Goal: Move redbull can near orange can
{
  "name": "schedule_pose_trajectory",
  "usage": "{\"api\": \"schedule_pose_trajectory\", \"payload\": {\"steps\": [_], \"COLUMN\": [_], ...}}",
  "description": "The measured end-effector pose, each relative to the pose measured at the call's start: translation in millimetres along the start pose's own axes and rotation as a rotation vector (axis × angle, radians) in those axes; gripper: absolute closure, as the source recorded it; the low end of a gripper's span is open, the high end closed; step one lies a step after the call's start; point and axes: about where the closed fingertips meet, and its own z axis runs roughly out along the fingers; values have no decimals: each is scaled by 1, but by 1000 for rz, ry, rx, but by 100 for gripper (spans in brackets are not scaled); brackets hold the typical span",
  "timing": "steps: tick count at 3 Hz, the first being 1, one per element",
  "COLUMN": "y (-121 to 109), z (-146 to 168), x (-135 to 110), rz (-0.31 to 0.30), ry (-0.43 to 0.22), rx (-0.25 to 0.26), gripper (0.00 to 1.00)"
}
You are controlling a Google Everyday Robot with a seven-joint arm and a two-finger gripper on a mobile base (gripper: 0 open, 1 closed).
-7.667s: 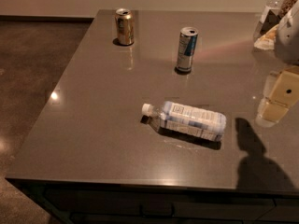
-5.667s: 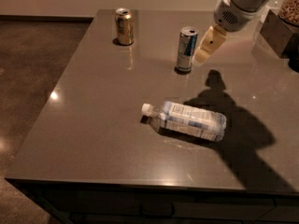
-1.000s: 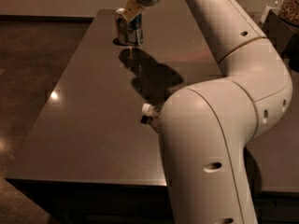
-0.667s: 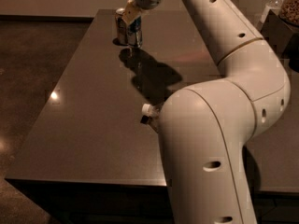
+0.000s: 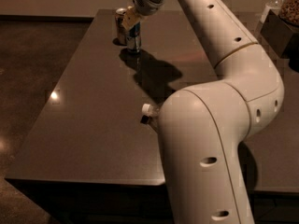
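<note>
The redbull can (image 5: 134,37), slim, blue and silver, stands upright at the far left of the dark table (image 5: 88,115). The orange can (image 5: 121,19) stands right behind it to the left, almost touching and partly covered by it. My gripper (image 5: 131,18) reaches in from the upper right and is opening at the top of the redbull can. One beige finger (image 5: 128,22) shows on the can's left side. The can's bottom seems to rest on the table.
My big white arm (image 5: 210,125) fills the right half of the view. It hides most of a lying plastic bottle; only the white cap (image 5: 147,109) shows. A dark box (image 5: 280,29) stands at the far right.
Since 7.7 s ago the gripper has taken the redbull can from the table's middle back to beside the orange can. Over the last second it has barely moved.
</note>
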Motion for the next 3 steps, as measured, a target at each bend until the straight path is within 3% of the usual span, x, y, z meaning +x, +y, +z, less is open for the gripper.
{"api": "schedule_pose_trajectory", "payload": {"steps": [2, 3], "y": [3, 3], "z": [10, 10], "x": [2, 2], "rz": [-1, -1], "ry": [9, 10], "rx": [-8, -9], "gripper": [0, 0]}}
